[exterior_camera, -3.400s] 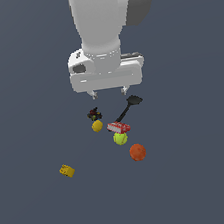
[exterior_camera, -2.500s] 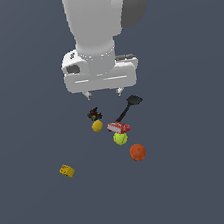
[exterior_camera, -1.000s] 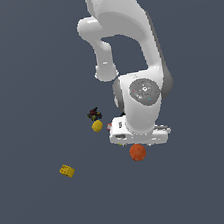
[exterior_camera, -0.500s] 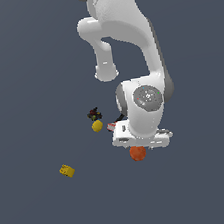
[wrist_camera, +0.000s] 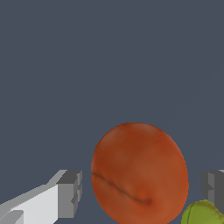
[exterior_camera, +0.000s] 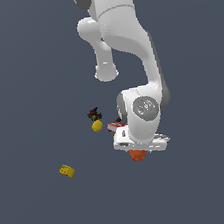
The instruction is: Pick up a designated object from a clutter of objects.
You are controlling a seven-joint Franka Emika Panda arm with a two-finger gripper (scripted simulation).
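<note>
The designated object, a matte orange-red ball point(wrist_camera: 140, 173), lies between my gripper's point(wrist_camera: 142, 190) two fingers in the wrist view. One grey fingertip point(wrist_camera: 70, 192) stands off one side of it and the other fingertip point(wrist_camera: 214, 186) off the opposite side, with a gap showing on each side, so the gripper is open. In the exterior view the white hand point(exterior_camera: 141, 141) sits low over the orange-red ball point(exterior_camera: 137, 155), and only the ball's lower part shows beneath it. The yellow-green tennis ball point(wrist_camera: 203, 213) lies near the orange ball.
The rest of the clutter lies toward the exterior view's left: a red-white flat piece point(exterior_camera: 117, 127) beside the hand, a yellow ball point(exterior_camera: 97, 125), a small dark toy point(exterior_camera: 94, 114), and farther off a yellow block point(exterior_camera: 67, 171). The arm hides most of the spatula.
The arm has swung from high over the clutter down onto the orange-red ball. Over the last second the hand sank lower, covering more of the ball.
</note>
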